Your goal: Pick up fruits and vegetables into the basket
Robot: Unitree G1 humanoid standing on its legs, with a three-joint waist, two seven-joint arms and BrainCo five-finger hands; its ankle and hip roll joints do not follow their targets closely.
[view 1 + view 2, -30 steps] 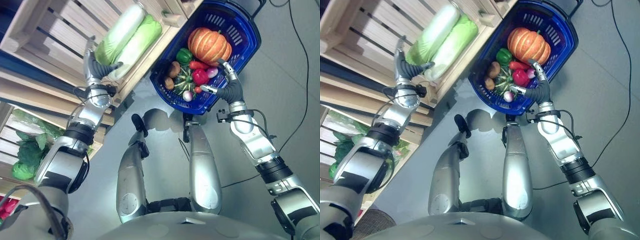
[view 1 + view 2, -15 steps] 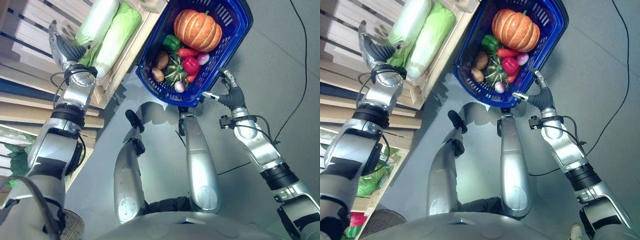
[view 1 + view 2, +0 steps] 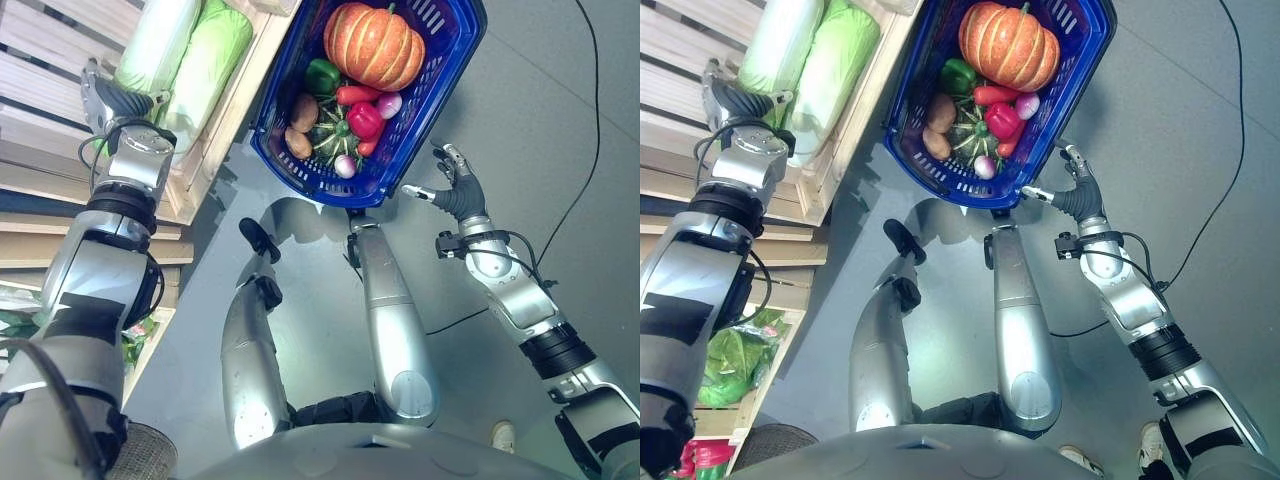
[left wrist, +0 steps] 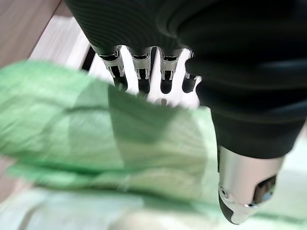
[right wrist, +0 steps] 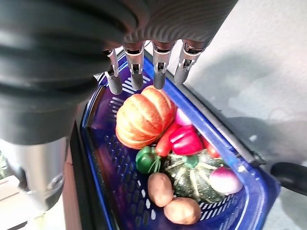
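Note:
A blue basket point(image 3: 455, 60) stands on the grey floor. It holds an orange pumpkin point(image 3: 372, 45), a green pepper point(image 3: 321, 76), a red pepper point(image 3: 365, 118), a striped green squash point(image 3: 333, 133), two potatoes point(image 3: 298, 110) and small radishes point(image 3: 345, 165). My right hand point(image 3: 455, 190) hovers just outside the basket's near rim, open and holding nothing; its fingers point(image 5: 144, 62) stand beside the rim. My left hand point(image 3: 105, 100) is at the near end of two long cabbages point(image 3: 205, 65) in a wooden crate. Its straight fingers point(image 4: 139, 72) lie over the bare slats beside the green cabbage point(image 4: 96, 120).
The slatted wooden crate point(image 3: 225, 120) sits directly beside the basket's left side. More wooden shelving runs below it, with leafy greens point(image 3: 735, 355) on a lower shelf. Open grey floor lies right of the basket.
The whole view has shifted. My right hand has drawn back from over the basket's vegetables to outside its rim. My left hand stays at the cabbages' end.

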